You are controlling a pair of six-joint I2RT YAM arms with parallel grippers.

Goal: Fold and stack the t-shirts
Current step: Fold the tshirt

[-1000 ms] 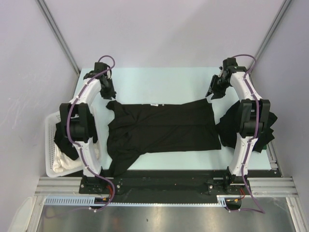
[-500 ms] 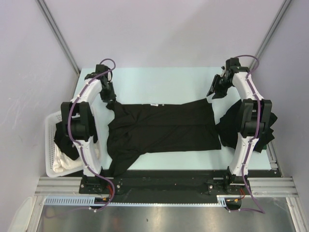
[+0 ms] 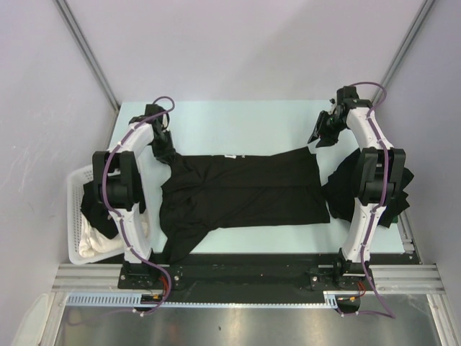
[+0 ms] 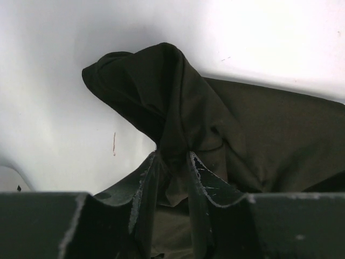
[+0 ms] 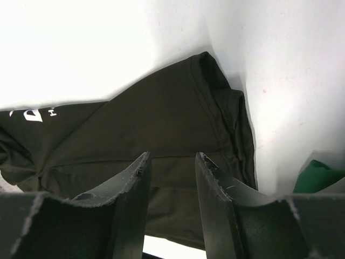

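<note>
A black t-shirt (image 3: 241, 193) lies spread across the pale table, its sleeve end at the left and its hem at the right. My left gripper (image 3: 164, 153) is slightly open at the shirt's far-left sleeve; in the left wrist view the fabric (image 4: 178, 124) lies between the jaws of the left gripper (image 4: 172, 157). My right gripper (image 3: 317, 140) is open just above the shirt's far-right corner; in the right wrist view the shirt (image 5: 161, 129) lies below the right gripper (image 5: 171, 157), with white lettering at the left. More black t-shirts (image 3: 338, 191) lie piled at the right edge.
A white lattice basket (image 3: 75, 216) at the left table edge holds black shirts and a white cloth (image 3: 92, 241). A green object (image 5: 318, 177) shows at the right of the right wrist view. Grey walls stand on both sides.
My left gripper has moved nearer, down to the sleeve. The right gripper has barely shifted.
</note>
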